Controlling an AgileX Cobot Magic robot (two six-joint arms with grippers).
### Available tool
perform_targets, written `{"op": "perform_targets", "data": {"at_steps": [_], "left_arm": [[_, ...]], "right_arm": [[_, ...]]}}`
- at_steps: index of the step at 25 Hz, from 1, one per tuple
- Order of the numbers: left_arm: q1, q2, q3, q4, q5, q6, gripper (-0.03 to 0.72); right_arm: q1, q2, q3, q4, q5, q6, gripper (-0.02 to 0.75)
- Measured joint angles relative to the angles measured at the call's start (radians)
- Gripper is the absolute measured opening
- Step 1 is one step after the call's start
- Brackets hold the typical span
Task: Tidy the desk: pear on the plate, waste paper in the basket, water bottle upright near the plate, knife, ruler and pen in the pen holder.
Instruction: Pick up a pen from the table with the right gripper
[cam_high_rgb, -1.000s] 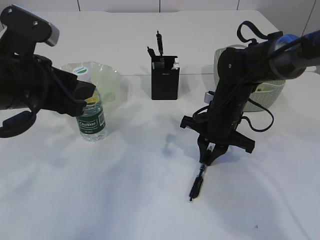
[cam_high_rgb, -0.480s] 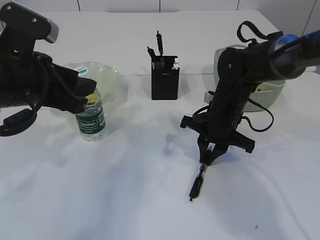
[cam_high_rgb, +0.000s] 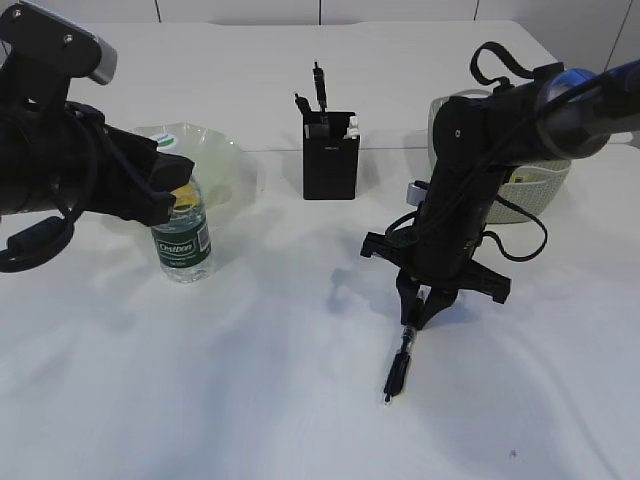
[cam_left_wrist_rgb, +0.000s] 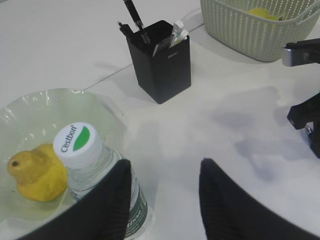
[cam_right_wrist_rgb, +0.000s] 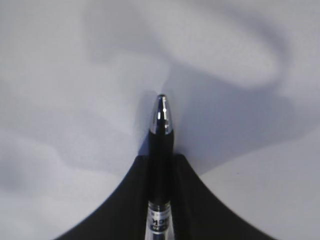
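The right tool (cam_high_rgb: 418, 312) is gripping the upper end of the pen (cam_high_rgb: 397, 368), its two black fingers (cam_right_wrist_rgb: 187, 200) closed against the barrel in the right wrist view. Compared with a second ago, the pen is sitting slightly further right and at about the same height in the exterior view, its tip appearing to hang at or just above the bench (cam_high_rgb: 250, 400); whether it is touching cannot be told. This is suggesting that the pickup is under way, with carriage to the pen holder (cam_high_rgb: 330, 155) yet to follow.

The left tool (cam_left_wrist_rgb: 162, 200) is hovering with its fingers spread apart and holding nothing, just in front of the water bottle (cam_high_rgb: 182, 230). In the exterior view the left arm is holding nearly still by the bottle. The bottle is standing upright just beside the plate (cam_high_rgb: 225, 160), so that item is judged complete.

The pear (cam_left_wrist_rgb: 37, 172) is lying on the plate. The holder is already carrying several tall items. The basket (cam_left_wrist_rgb: 250, 27) is holding something yellow, not identifiable. The pen is judged the last item outstanding.

Legible writing: the bottle cap (cam_left_wrist_rgb: 76, 142) and the green label are both reading "Cestbon". The print on the pen barrel is too small to read.
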Motion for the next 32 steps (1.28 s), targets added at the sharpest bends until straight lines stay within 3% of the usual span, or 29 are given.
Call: {"op": "perform_targets", "data": {"at_steps": [14,32], "left_arm": [[0.000,0.000,0.000,0.000,0.000,0.000,0.305],[0.000,0.000,0.000,0.000,-0.004,0.000,0.303]], "right_arm": [[0.000,0.013,-0.064,-0.031,0.012,-0.004,0.087],[0.000,0.020,-0.145,-0.038,0.148,-0.052,0.086]]}}
